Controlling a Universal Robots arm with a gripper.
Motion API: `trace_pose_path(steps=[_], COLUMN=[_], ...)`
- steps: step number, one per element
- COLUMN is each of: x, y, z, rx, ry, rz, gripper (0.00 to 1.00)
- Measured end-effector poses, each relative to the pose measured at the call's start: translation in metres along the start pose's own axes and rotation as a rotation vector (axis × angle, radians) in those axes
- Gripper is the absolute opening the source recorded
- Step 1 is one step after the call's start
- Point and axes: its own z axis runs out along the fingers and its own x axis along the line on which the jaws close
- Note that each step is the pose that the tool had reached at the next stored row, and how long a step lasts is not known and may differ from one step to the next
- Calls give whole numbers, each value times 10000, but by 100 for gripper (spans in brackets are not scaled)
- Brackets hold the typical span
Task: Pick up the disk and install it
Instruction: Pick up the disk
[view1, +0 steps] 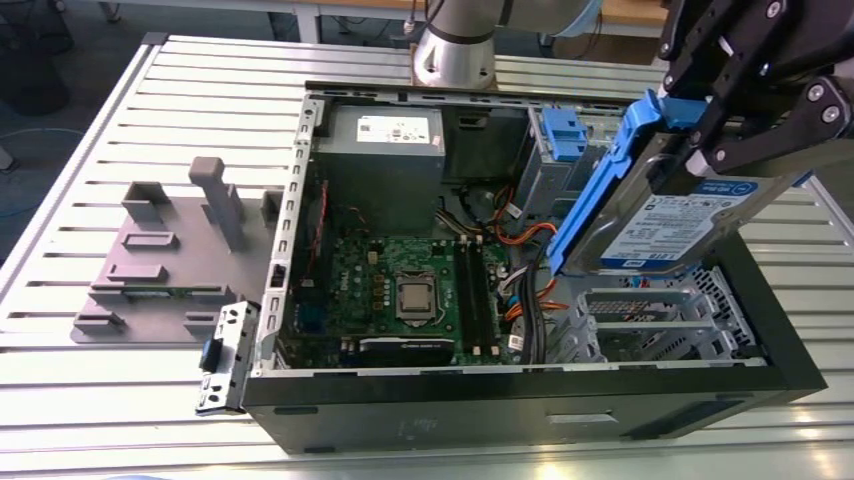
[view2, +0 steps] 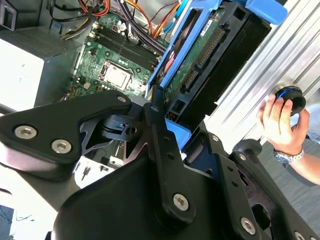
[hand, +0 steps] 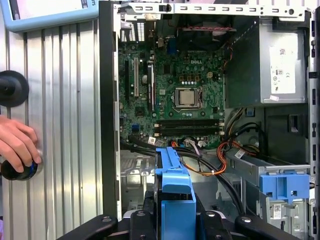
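The disk (view1: 667, 225), a silver-grey drive with a white-and-blue label in blue plastic rails, hangs tilted above the open computer case (view1: 534, 405) at the exterior view's right. My black gripper (view1: 701, 145) is shut on its upper end. Below the disk lies the case's metal drive cage (view1: 641, 320). In the second wrist view the disk (view2: 210, 45) shows its connector edge and green underside beyond my fingers (view2: 160, 135). In the first wrist view a blue rail of the disk (hand: 172, 187) sticks out over the case interior.
Inside the case sit a green motherboard (view1: 414, 290), a grey power supply (view1: 387, 140), orange and black cables (view1: 521, 240) and another blue caddy (view1: 563, 135). A grey fixture (view1: 160, 260) stands on the slatted table. A person's hand (hand: 17, 145) rests on a black knob beside the case.
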Motion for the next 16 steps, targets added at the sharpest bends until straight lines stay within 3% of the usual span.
trace_pose_path(steps=[16], x=[3], y=[-101], z=[2], rx=[0], ry=[0], rz=[0], gripper=[36])
